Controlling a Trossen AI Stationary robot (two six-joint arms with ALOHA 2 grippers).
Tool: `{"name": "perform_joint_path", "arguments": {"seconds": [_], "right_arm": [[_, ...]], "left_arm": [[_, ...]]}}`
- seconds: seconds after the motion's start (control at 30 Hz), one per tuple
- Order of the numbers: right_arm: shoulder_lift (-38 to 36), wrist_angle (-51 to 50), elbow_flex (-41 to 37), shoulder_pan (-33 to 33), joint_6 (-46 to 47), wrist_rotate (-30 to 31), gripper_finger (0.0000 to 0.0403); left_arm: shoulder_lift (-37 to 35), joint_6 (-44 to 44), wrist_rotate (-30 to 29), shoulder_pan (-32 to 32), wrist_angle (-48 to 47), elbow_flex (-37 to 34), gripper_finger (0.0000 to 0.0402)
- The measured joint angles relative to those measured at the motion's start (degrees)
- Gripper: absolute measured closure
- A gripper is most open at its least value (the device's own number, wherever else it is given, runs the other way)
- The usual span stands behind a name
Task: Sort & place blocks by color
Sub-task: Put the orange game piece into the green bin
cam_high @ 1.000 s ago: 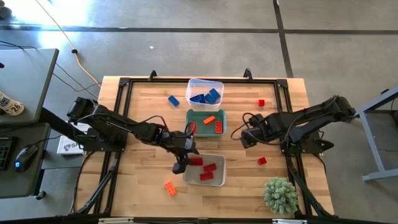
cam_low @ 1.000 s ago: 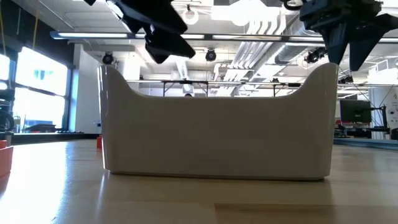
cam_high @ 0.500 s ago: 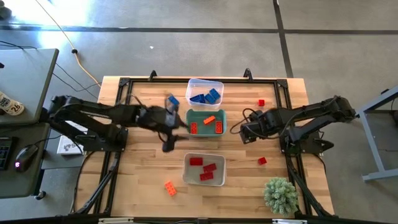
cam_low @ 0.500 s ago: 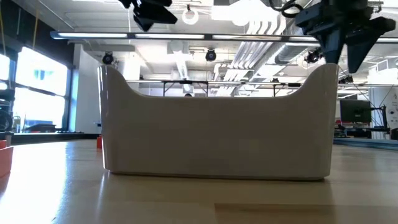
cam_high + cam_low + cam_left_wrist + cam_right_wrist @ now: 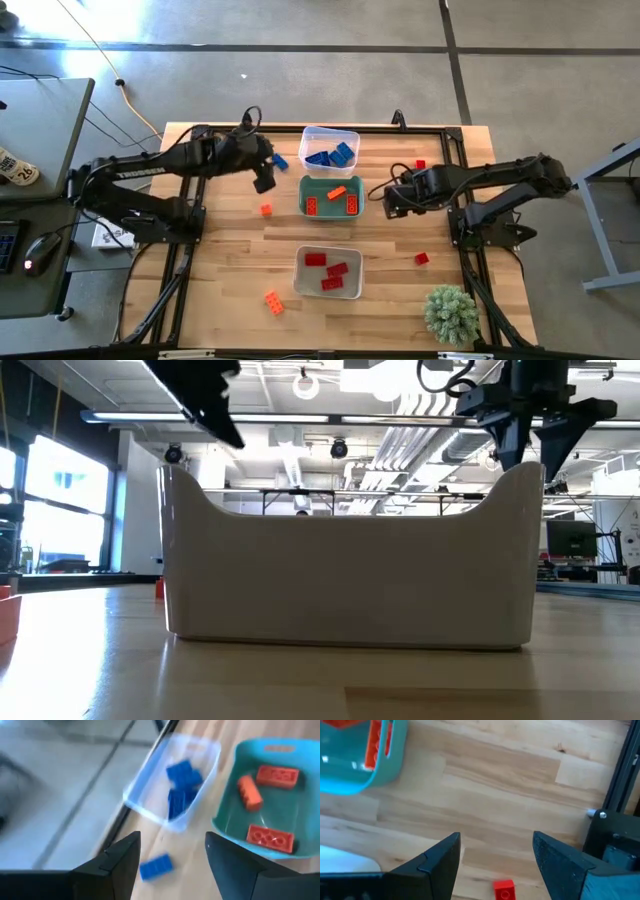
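— Lying loose on the wooden surface (image 5: pixel 230 250) were which studded plastic blocks?

— A blue brick (image 5: pixel 279 161) lay just beside the clear plastic bin (image 5: pixel 330 135), which held more blue bricks (image 5: pixel 331 155). One small orange brick (image 5: pixel 266 209) sat left of the teal bin (image 5: pixel 331 214), another orange brick (image 5: pixel 273 302) near the front edge. Two small red bricks lay on the right side: one (image 5: pixel 420 164) near the back, one (image 5: pixel 422 259) near the front.

— And inside the other bins?

— The teal bin held three orange-red bricks (image 5: pixel 352 203); the grey bin (image 5: pixel 329 291) held red bricks (image 5: pixel 330 275).

— The arms?

— The left pincer (image 5: pixel 264 183) hovered near the loose blue brick, fingers (image 5: pixel 117 857) wide apart and empty. The right pincer (image 5: pixel 386 201) hung just right of the teal bin, also spread wide, gripping nothing.
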Motion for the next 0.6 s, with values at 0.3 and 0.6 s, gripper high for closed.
{"name": "perform_joint_path", "arguments": {"seconds": [0.3, 0.6], "right_arm": [[0.0, 2.7, 0.0, -4.4, -4.0, 2.3, 0.0167], [0.0, 4.3, 0.0, -11.5, -15.0, 2.0, 0.0167]], "left_arm": [[3.5, -12.4, 15.5, 5.9, -12.6, -0.1, 0.0192], [11.8, -9.9, 18.6, 4.4, -18.3, -0.1, 0.0192]]}}
